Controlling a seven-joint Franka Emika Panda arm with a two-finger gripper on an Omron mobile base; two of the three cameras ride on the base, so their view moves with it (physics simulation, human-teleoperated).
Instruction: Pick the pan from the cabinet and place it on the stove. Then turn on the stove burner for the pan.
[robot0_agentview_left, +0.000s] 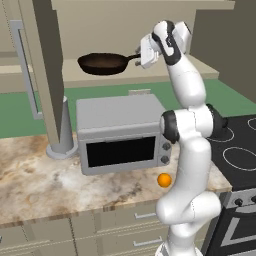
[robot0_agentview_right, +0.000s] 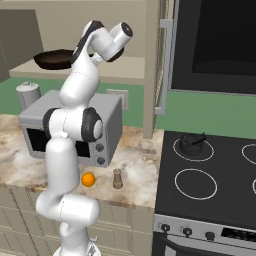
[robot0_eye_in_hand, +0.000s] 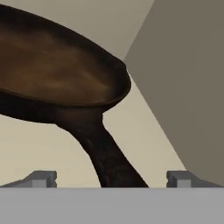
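1. Pan (robot0_agentview_left: 102, 63): I see it flat on the cabinet (robot0_agentview_left: 140, 22) shelf above the microwave (robot0_agentview_left: 120, 132), its handle pointing to 3 o'clock in the left base view.
2. Gripper (robot0_eye_in_hand: 111, 178): jaws spread wide, gripping nothing; in the hand view the pan handle runs down to 6 o'clock between the two fingertips (robot0_eye_in_hand: 41, 178), touching neither.
3. Stove (robot0_agentview_right: 210, 175): black cooktop at 4 o'clock in the right base view; one large white-ring stove burner (robot0_agentview_right: 196, 184) bare, a small dark lidded pot (robot0_agentview_right: 192, 142) on the ring behind it.
4. Counter (robot0_agentview_left: 35, 185): an orange ball (robot0_agentview_left: 164, 180) sits in front of the microwave.
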